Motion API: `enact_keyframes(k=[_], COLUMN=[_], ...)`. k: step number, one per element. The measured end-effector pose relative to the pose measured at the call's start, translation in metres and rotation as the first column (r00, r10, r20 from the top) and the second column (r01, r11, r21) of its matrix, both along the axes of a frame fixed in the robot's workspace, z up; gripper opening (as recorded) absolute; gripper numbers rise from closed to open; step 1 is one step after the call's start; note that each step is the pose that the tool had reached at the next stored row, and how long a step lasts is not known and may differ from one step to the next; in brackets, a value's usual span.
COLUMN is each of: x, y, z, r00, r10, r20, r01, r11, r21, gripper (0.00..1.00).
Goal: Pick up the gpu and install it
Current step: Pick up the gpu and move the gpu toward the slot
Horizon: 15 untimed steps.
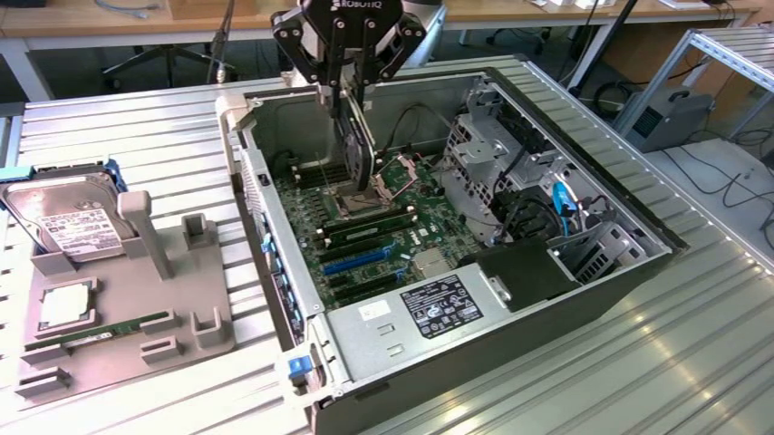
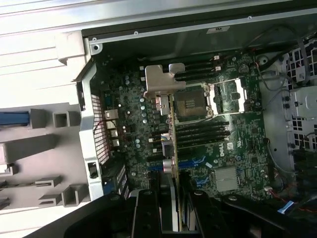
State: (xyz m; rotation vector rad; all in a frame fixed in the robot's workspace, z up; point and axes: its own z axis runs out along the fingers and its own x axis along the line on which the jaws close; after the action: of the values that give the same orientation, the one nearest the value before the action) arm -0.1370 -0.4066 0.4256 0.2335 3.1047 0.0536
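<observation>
My gripper (image 1: 351, 98) hangs over the open computer case (image 1: 248, 136) and is shut on the gpu (image 1: 359, 145). The card is held on edge, upright, above the motherboard (image 1: 400, 237) near the processor socket. In the wrist view the gpu (image 2: 171, 141) appears edge-on as a thin green strip, with its silver end bracket (image 2: 158, 84) pointing toward the case's rear wall. My two black fingers (image 2: 148, 213) stand on either side of the card. The blue expansion slots (image 2: 195, 162) lie on the board beside the card's line; the card hangs clear of them.
A grey holder (image 1: 151, 272) at the exterior view's left carries a silver hard drive (image 1: 67, 217) and a slim green RAM stick (image 1: 103, 328). Inside the case, a drive cage (image 1: 484, 154) and cables crowd the exterior view's right side.
</observation>
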Motion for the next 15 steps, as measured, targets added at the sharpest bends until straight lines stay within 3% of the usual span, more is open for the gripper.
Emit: enact_keyframes(k=[15], x=[0.019], y=[0.0000], z=[-0.0013], r00=[1.0000], r10=[0.000], r20=[0.0000], r01=[0.000], r11=[1.0000], r21=[-0.0010], gripper=[0.28])
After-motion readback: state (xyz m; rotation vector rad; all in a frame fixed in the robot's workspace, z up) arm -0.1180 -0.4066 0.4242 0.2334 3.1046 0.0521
